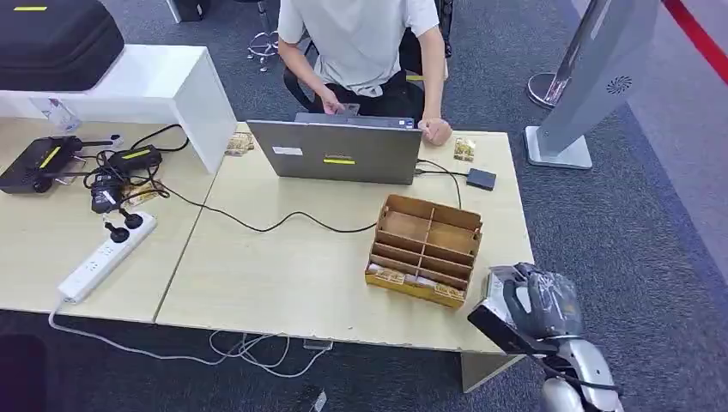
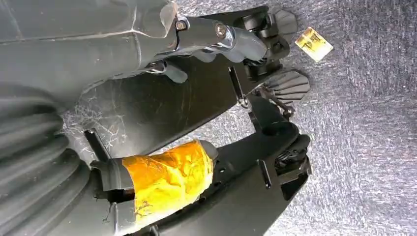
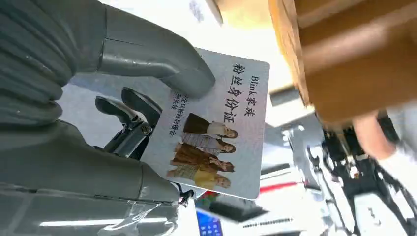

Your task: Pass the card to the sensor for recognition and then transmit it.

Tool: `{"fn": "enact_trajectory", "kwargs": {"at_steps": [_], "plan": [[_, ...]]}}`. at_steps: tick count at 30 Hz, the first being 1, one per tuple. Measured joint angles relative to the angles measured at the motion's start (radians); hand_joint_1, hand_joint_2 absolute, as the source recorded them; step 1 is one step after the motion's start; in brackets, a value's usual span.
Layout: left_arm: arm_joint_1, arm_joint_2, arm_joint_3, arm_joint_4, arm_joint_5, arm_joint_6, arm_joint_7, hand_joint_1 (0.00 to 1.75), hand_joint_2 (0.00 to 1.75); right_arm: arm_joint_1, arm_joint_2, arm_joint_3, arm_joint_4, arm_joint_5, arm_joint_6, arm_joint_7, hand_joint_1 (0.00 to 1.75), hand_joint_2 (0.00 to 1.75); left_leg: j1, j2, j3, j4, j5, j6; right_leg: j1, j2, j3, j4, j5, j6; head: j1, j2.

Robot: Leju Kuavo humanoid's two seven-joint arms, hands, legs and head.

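Card (image 3: pixel 216 128) sits pinched in my right hand (image 1: pixel 536 300), thumb pressed on its printed face and darker fingers (image 3: pixel 130 110) behind it. Seen from my head, that hand hovers off the near right corner of the table (image 1: pixel 283 275), just beside a wooden tray with compartments (image 1: pixel 425 245).

The card shows a row of figures and printed characters on a pale background, and most of it sticks out past my thumb. That free part, I judge, is what should meet the sensor. A small dark box (image 1: pixel 482 178) lies farther from my hand, beyond the tray and near a laptop (image 1: pixel 343 150); it may be the sensor, though I cannot be sure. To do this step well I would keep the pinch firm, lift the card over the tray without clipping its wall, and lay it flat and steady above the reader.

My left hand (image 2: pixel 211 39) hangs low above grey carpet; its fingers are open and hold nothing.

Farther from my right hand, a person sits behind the laptop with both hands at it. A black cable (image 1: pixel 257 225) trails across the light wooden table, and a white power strip (image 1: pixel 105 256) lies far on the opposite side. Grey carpet (image 1: pixel 652 223) covers the floor around.
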State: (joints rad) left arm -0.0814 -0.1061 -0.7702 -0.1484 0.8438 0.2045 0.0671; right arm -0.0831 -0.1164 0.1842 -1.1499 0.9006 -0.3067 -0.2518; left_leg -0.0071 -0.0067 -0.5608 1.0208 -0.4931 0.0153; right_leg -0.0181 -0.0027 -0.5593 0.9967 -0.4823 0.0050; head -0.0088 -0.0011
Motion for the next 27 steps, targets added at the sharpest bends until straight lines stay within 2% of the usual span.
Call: {"fn": "enact_trajectory", "kwargs": {"at_steps": [5,10,22,27], "plan": [[0.000,-0.001,0.000,0.000,0.008,-0.004,-0.003,0.00,1.75,0.003,-0.011,-0.025,-0.067,0.002,0.016,0.007,1.75,1.75,0.000,0.000,0.000,0.000,0.000,0.000,0.000,0.000,0.000,0.000,0.000,0.000,0.000,0.000],[-0.001,-0.003,0.000,0.000,0.013,-0.005,-0.005,0.00,1.75,0.004,-0.014,-0.043,-0.049,0.056,0.000,0.024,1.75,1.75,0.000,0.000,0.000,0.000,0.000,0.000,0.000,0.000,0.000,0.000,0.000,0.000,0.000,0.000],[-0.003,-0.006,0.000,0.000,0.028,-0.002,-0.005,0.00,1.75,-0.015,-0.021,-0.120,0.170,0.087,-0.069,0.035,1.75,1.75,0.000,0.000,-0.001,0.000,0.000,0.001,0.000,0.000,0.000,0.000,0.000,0.000,0.000,0.000],[-0.003,-0.006,0.000,0.000,0.035,0.005,-0.005,0.00,1.75,-0.033,-0.021,-0.154,0.279,0.089,-0.093,0.018,1.75,1.75,0.000,0.000,-0.001,0.000,-0.001,0.001,0.000,0.000,0.000,0.000,0.000,0.000,0.000,0.000]]}}
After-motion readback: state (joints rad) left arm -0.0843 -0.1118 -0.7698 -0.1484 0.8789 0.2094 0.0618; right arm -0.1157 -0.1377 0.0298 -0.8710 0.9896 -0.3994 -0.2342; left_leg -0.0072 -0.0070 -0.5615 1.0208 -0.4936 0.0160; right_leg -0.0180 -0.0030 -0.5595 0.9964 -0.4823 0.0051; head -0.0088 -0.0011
